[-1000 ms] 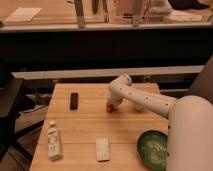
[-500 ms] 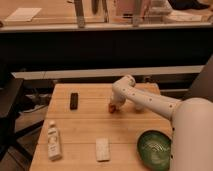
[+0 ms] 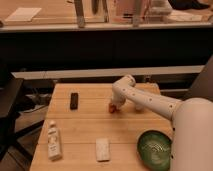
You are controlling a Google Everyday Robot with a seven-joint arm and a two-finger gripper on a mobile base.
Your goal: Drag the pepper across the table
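The pepper shows as a small red-orange bit on the light wooden table, near its middle, partly hidden by the gripper. My gripper hangs from the white arm that reaches in from the right, and it is down at the pepper, touching or right over it. The rest of the pepper is hidden behind the gripper.
A black rectangular bar lies at the back left. A white bottle lies at the front left. A white flat block sits at the front middle. A green bowl stands at the front right. A dark chair is left of the table.
The arm's elbow has shifted slightly right and lower, and the gripper has stayed down at the pepper, which has moved little if at all.
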